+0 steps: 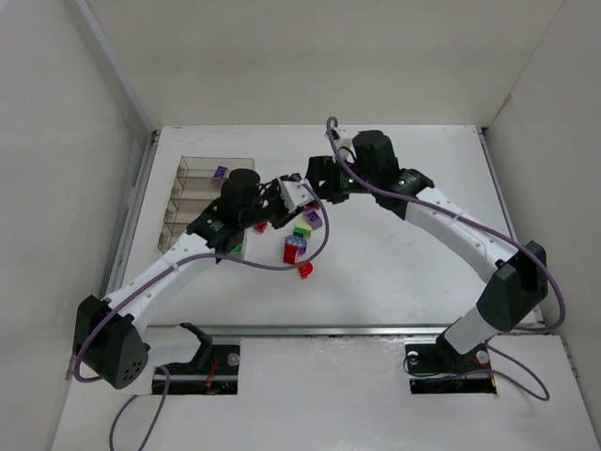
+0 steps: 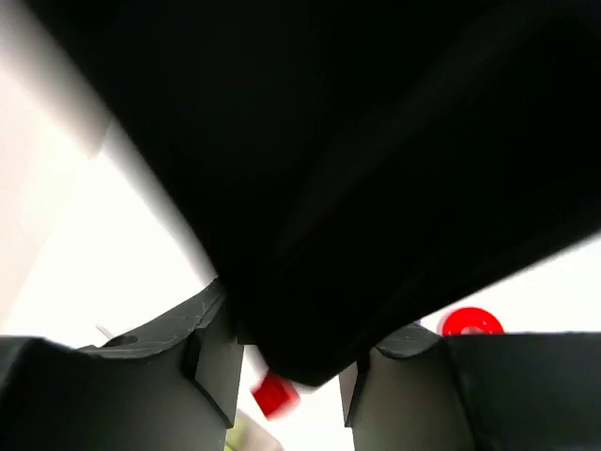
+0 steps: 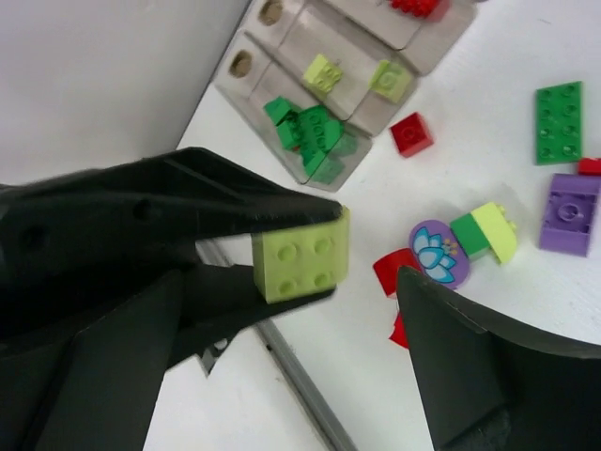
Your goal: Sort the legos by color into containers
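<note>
My left gripper (image 1: 287, 199) is shut on a yellow-green brick (image 3: 300, 254) and holds it in the air. In the right wrist view its two black fingers pinch the brick from above and below. My right gripper (image 3: 291, 274) is open, its fingers either side of the brick and not touching it; from above it (image 1: 317, 188) meets the left one. The clear organizer box (image 1: 183, 202) lies left of them. In the right wrist view its rows (image 3: 244, 66) hold dark green bricks (image 3: 310, 132), yellow-green bricks (image 3: 324, 70) and red ones (image 3: 413, 5).
Loose on the table are a red brick (image 3: 411, 133), a dark green plate (image 3: 559, 122), a purple brick (image 3: 568, 211), a green and yellow-green brick (image 3: 484, 233), a purple lotus disc (image 3: 439, 254) and red pieces (image 3: 390, 272). The right gripper's black body blocks most of the left wrist view.
</note>
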### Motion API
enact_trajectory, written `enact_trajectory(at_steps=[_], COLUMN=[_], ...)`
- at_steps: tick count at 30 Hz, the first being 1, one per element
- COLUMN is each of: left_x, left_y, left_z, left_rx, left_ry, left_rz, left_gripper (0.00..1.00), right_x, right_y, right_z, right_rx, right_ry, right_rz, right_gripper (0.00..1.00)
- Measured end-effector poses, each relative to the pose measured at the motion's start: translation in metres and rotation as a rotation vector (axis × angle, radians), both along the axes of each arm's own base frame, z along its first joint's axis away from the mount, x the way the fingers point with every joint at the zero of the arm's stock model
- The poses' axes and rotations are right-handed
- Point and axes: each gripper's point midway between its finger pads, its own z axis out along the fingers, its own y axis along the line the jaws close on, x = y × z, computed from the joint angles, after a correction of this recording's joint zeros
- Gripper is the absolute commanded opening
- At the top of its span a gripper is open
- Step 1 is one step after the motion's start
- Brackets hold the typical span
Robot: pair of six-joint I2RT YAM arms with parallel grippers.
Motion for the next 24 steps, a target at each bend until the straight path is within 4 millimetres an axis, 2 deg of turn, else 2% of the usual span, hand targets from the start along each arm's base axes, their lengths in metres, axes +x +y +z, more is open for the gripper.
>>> enact_trajectory(at_steps=[2, 4, 7, 10, 12, 14, 16, 18, 19, 20, 22, 24], left_x=[0.006, 0.022, 0.049, 0.058, 0.059, 0.059, 0.06, 0.061, 0.062, 0.063, 0.065, 0.066], left_y=[0.009, 0.032, 0.089, 0.144, 0.175, 0.198, 0.212, 0.218, 0.221, 0.222, 0.224, 0.225], left_z=[-0.008, -0.022, -0.06, -0.099, -0.115, -0.122, -0.125, -0.126, -0.126, -0.125, -0.124, -0.123], left_rx=[-0.017, -0.044, -0.063, -0.078, -0.099, -0.134, -0.161, -0.175, -0.179, -0.18, -0.187, -0.187], left_ry=[0.068, 0.171, 0.358, 0.539, 0.616, 0.653, 0.664, 0.665, 0.663, 0.656, 0.645, 0.637], left_rz=[0.068, 0.193, 0.459, 0.708, 0.851, 0.958, 1.028, 1.061, 1.071, 1.075, 1.082, 1.085], left_gripper=[0.0, 0.0, 0.0, 0.0, 0.0, 0.0, 0.16, 0.38, 0.54, 0.63, 0.78, 0.84], right_x=[0.006, 0.016, 0.031, 0.043, 0.047, 0.048, 0.048, 0.048, 0.048, 0.048, 0.048, 0.048], right_y=[-0.003, -0.01, -0.024, -0.043, -0.053, -0.056, -0.057, -0.056, -0.056, -0.057, -0.057, -0.057], right_z=[-0.003, -0.008, -0.016, -0.03, -0.036, -0.039, -0.039, -0.039, -0.039, -0.039, -0.04, -0.041], right_rx=[-0.024, -0.051, -0.082, -0.12, -0.146, -0.158, -0.162, -0.162, -0.163, -0.163, -0.166, -0.17], right_ry=[0.005, 0.012, 0.041, 0.067, 0.077, 0.082, 0.081, 0.081, 0.08, 0.079, 0.075, 0.074], right_rz=[-0.047, -0.124, -0.247, -0.344, -0.383, -0.394, -0.397, -0.396, -0.395, -0.395, -0.392, -0.389], right_gripper=[1.0, 1.0, 1.0, 1.0, 1.0, 1.0, 1.0, 1.0, 1.0, 1.0, 1.0, 1.0])
